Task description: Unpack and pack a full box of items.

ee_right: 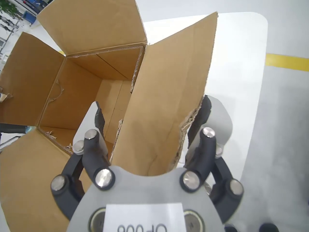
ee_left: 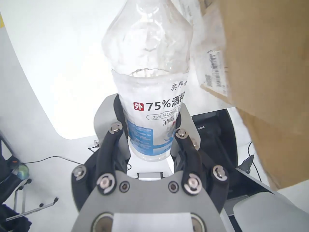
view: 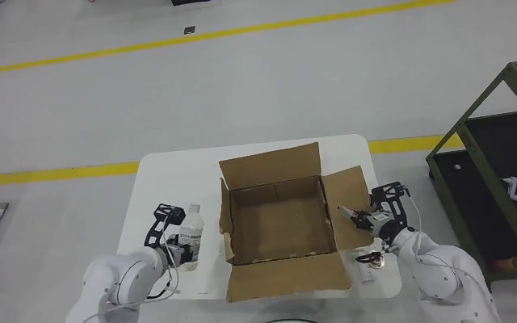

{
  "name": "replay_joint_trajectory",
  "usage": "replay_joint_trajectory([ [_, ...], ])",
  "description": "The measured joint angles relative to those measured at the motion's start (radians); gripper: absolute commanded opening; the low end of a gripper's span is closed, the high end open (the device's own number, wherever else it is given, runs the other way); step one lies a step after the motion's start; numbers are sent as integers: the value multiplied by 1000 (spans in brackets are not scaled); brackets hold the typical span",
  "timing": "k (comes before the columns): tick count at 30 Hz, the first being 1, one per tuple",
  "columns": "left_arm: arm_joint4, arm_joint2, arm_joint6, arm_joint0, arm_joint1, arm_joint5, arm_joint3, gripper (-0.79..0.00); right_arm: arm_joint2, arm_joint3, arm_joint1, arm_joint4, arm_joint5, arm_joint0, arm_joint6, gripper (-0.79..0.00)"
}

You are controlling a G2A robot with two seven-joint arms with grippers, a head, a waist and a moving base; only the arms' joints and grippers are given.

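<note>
Two grippers flank an open cardboard box (view: 275, 192) in the middle of the white tabletop (view: 170, 178). The left gripper (ee_left: 150, 121) is clamped around the lower part of a clear plastic bottle (ee_left: 149, 61), which is upright just beside the box's left wall. The right gripper (ee_right: 152, 112) is spread wide, with one finger on either side of the box's right flap (ee_right: 169, 85).

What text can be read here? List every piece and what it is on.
"外" and "75%", then Chinese characters: alcohol bottle label.
"75% ALCOHOL", rest hidden behind the left hand: same label.
Blue panel below: too small.
Sticker on the right hand: upside down, cut off, looks like "OP008".
Shipping labels on the cardboard box: too blurred.
</note>
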Motion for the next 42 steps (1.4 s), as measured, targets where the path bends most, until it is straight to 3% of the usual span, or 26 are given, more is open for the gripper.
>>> replay_joint_trajectory([
  [11,-107,-85,-63,-31,10,39,-159,-785,-47,5,6,24,12,-10,-20,-785],
  [15,-147,-78,-68,-89,11,60,-186,-785,-64,3,7,24,18,-13,-33,-785],
  [23,-162,3,-93,-166,13,87,-187,-785,-112,-18,7,36,56,-26,-74,-785],
  [30,-310,65,-149,-220,7,199,-124,-785,-135,-28,8,19,94,-44,-105,-785],
  [35,-427,97,-169,-241,5,249,-64,-785,-128,-38,12,24,99,-48,-114,-785],
  [42,-430,97,-170,-241,5,251,-61,-785,-128,-54,16,30,101,-57,-119,-785],
])
